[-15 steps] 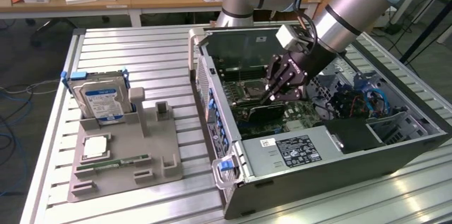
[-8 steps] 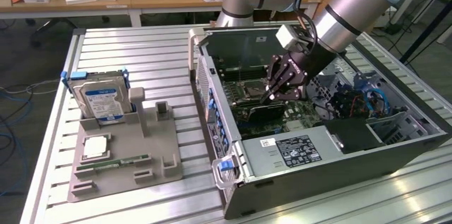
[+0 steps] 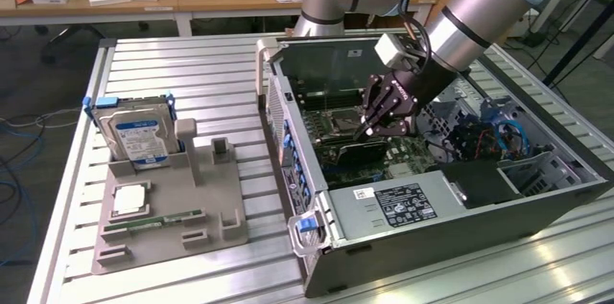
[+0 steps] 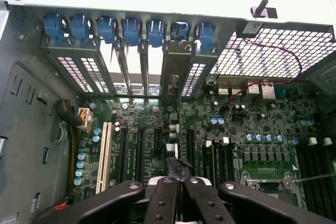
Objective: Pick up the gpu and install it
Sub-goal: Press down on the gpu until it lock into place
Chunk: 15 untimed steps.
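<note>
1. A slatted metal table [image 3: 192, 60] carries an open computer case [image 3: 537, 196].
2. Inside it, the gripper [image 3: 376, 130] is closed on the gpu [image 3: 360, 152], edge-on over the motherboard [image 4: 236, 129].
3. A grey holder [image 3: 168, 225] with a hard drive [image 3: 139, 135] stands well apart.

No text can be read with certainty. The hard drive [image 3: 139, 136] carries a blue-and-white label, the power supply [image 3: 403, 205] a black label with white print and a small white sticker beside it, and the gripper [image 3: 384, 112] a white marking, all too small to make out.
</note>
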Motion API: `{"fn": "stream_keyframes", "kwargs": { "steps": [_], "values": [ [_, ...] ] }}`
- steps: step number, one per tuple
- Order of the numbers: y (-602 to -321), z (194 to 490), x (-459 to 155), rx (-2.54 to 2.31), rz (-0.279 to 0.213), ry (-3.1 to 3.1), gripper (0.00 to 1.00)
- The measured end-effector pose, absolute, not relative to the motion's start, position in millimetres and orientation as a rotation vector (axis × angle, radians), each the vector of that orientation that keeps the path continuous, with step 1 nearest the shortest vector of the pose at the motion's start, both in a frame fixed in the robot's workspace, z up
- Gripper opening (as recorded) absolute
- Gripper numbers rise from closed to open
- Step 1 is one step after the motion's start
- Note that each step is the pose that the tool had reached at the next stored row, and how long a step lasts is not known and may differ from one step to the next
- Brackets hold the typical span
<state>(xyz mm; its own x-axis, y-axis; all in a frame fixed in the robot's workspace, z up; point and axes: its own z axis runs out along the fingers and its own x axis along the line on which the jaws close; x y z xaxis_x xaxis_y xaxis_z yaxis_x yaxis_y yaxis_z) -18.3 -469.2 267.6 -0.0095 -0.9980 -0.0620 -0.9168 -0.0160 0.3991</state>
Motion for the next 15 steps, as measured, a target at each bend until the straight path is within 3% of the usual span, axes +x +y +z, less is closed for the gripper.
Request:
{"fn": "stream_keyframes", "kwargs": {
  "steps": [7, 15],
  "values": [
    [-466.7, 267.3, -19.0, 2.148, -0.371, -2.074, 0.11],
    [-466.3, 258.0, -21.0, 2.180, -0.366, -2.086, 0.11]
  ]
}}
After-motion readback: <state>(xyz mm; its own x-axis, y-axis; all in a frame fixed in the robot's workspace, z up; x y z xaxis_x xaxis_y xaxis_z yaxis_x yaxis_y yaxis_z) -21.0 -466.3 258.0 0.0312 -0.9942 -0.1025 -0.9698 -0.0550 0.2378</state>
